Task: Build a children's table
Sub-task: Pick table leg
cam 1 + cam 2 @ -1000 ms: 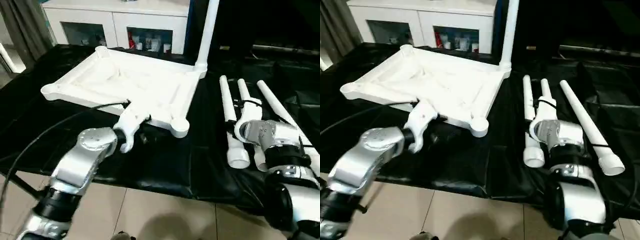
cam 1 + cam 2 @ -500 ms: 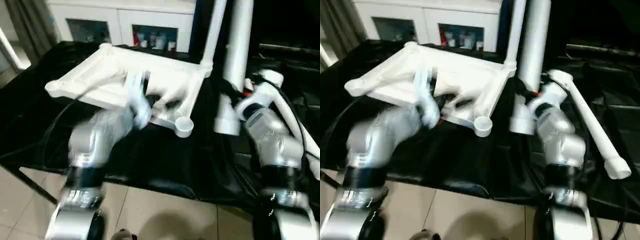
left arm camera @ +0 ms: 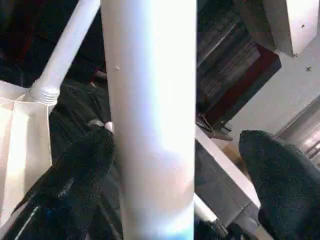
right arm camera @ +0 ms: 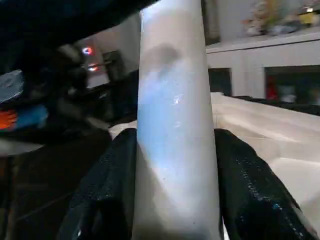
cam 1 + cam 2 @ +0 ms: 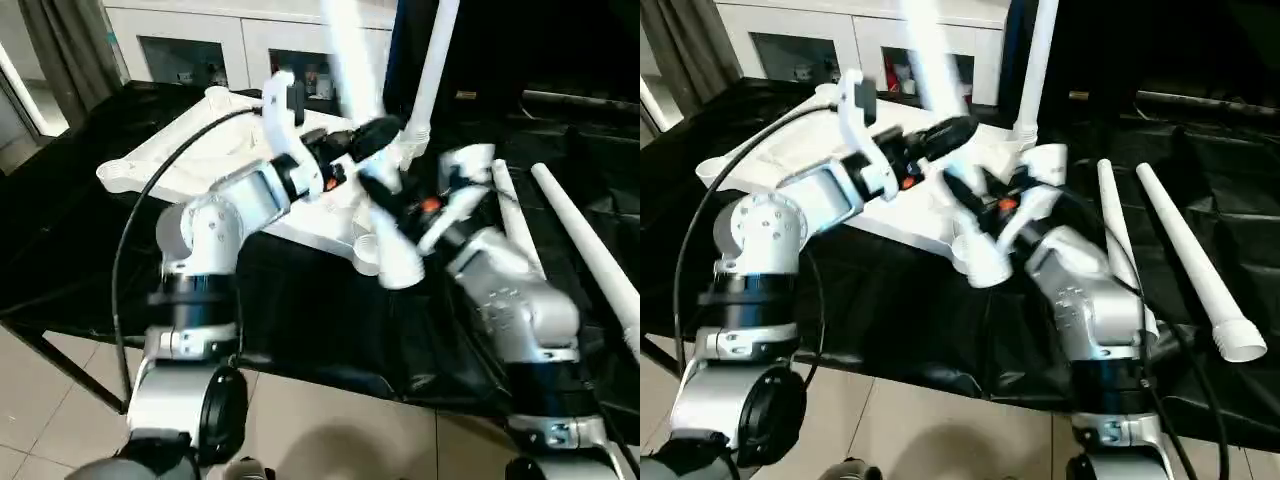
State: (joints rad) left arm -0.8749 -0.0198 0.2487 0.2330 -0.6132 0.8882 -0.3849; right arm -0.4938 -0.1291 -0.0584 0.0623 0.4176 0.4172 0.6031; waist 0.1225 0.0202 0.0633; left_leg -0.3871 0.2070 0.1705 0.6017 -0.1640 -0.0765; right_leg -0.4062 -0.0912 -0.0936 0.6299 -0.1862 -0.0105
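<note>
While our right claw [image 4: 175, 200] clamps a tilted white leg [image 5: 365, 140] above the tabletop [image 5: 180, 160], our left claw [image 3: 170, 185] gapes around it, one finger [image 3: 75, 175] touching.

Looks like an indoor demo or lab room rather than a home: black-draped work table [image 5: 60, 200] on a tiled floor [image 5: 330, 420], white cabinet [image 5: 200, 40] with glass-fronted compartments behind, grey curtain [image 5: 70, 50] at the side.
</note>
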